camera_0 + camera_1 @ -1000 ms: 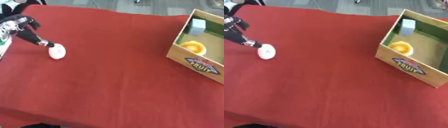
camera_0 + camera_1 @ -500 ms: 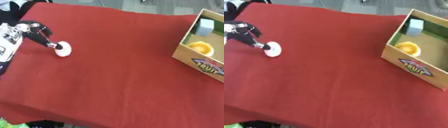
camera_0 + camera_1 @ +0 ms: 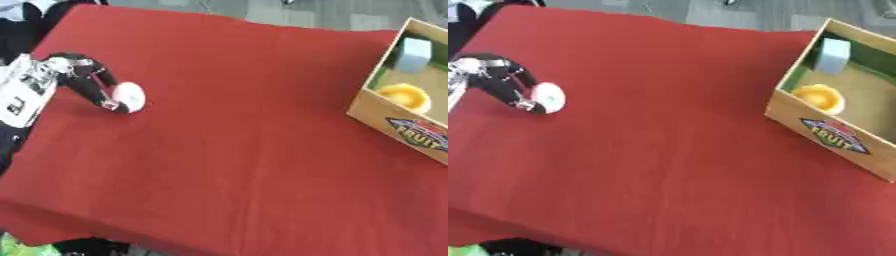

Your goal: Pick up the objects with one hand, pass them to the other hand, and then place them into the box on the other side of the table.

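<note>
two things already in the box (image 3: 846,142) at the table's right edge: a yellow-orange round one (image 3: 819,97) near the front wall, a pale blue block (image 3: 832,55) toward the far end. one white ball (image 3: 129,93) not yet delivered, lying on the red cloth (image 3: 236,150) near the left edge, well apart from the box.

left hand (image 3: 83,80) down beside the ball at the left edge, fingers (image 3: 107,102) curled over and touching the ball's near side, tips above the cloth. hard to say whether wrapped round it or merely hooked against it; looks like the start of a grasp, not a lift, since the ball sits on the cloth. no sign of the right hand in either view.

judged from this: pick-up of the ball only begun. left to do: close round it, raise it off the cloth, carry toward the middle of the table, meet the right hand there, hand over, then across to the right edge and drop into the box. plenty of room inside to the right of the two things already there. no other loose things visible on the cloth, so probably the last one, though the table's near and far edges run partly out of view.
</note>
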Available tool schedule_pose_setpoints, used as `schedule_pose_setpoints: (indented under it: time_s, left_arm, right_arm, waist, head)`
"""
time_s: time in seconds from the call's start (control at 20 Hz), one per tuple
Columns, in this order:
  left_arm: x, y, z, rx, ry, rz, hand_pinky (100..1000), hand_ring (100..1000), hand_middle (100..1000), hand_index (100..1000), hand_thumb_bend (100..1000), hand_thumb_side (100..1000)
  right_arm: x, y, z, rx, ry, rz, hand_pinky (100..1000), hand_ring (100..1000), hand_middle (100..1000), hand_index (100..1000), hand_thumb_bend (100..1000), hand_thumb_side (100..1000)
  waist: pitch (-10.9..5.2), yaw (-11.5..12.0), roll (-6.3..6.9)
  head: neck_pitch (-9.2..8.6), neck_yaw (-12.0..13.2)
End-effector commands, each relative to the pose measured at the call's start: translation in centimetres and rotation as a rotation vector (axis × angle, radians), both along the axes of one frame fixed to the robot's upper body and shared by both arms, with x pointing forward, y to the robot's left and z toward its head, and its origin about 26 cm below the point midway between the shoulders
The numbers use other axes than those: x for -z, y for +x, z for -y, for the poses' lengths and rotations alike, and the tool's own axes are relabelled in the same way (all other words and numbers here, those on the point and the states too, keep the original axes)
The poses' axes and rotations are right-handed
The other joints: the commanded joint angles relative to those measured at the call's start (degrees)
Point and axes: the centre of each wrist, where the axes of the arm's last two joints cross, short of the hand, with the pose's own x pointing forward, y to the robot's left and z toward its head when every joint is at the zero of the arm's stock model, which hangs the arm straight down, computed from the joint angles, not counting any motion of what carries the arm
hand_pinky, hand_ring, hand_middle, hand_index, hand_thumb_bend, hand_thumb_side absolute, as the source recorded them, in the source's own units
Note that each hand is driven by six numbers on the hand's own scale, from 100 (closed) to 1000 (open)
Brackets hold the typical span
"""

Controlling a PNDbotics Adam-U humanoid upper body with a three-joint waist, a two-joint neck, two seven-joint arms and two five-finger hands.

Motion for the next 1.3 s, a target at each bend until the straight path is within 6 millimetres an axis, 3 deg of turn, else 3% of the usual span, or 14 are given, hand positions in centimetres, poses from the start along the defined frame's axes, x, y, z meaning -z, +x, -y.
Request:
schedule_pose_setpoints:
  time_s: [0.05, 0.4, 0.6, 0.8, 0.95, 1.3]
  left_arm:
    - [-1.4, -0.1, -0.1, -0.008, 0.029, 0.012, 853, 779, 748, 756, 631, 192]
    - [-0.9, 0.1, 0.3, -0.033, 0.062, 0.009, 845, 778, 743, 723, 494, 127]
    - [-0.7, 0.3, 0.8, -0.058, 0.068, 0.031, 837, 768, 732, 697, 481, 149]
    - [-0.4, 0.5, 1.2, -0.057, 0.062, 0.031, 832, 764, 720, 650, 321, 100]
    - [-0.5, 0.4, 1.4, -0.039, 0.057, 0.026, 819, 749, 727, 628, 102, 130]
    - [-1.3, 0.0, 1.6, -0.031, 0.088, 0.057, 794, 717, 670, 532, 100, 140]
  right_arm:
    - [-1.0, -0.3, 0.3, 0.011, -0.01, 0.031, 910, 972, 598, 773, 104, 221]
    - [-0.7, -0.3, 0.4, 0.016, -0.008, 0.024, 909, 971, 596, 772, 102, 228]
    - [-0.7, -0.3, 0.4, 0.016, -0.007, 0.022, 909, 971, 596, 771, 100, 230]
    - [-0.7, -0.3, 0.4, 0.016, -0.005, 0.021, 909, 971, 596, 771, 100, 232]
    - [-0.7, -0.3, 0.3, 0.015, -0.003, 0.021, 909, 971, 596, 771, 100, 232]
    - [-0.6, -0.3, 0.4, 0.017, -0.001, 0.019, 911, 972, 596, 771, 100, 234]
  waist:
    - [-2.01, -0.1, 0.69]
    - [-1.86, -0.2, 0.66]
    - [-1.8, -0.3, 0.61]
    - [-1.77, -0.4, 0.58]
    - [-1.8, -0.4, 0.57]
    - [-1.88, -0.3, 0.51]
  head:
    - [0.28, -0.1]
    - [0.27, -0.1]
    - [0.28, 0.0]
    - [0.24, 0.1]
    - [0.27, 0.0]
    - [0.06, -0.5]
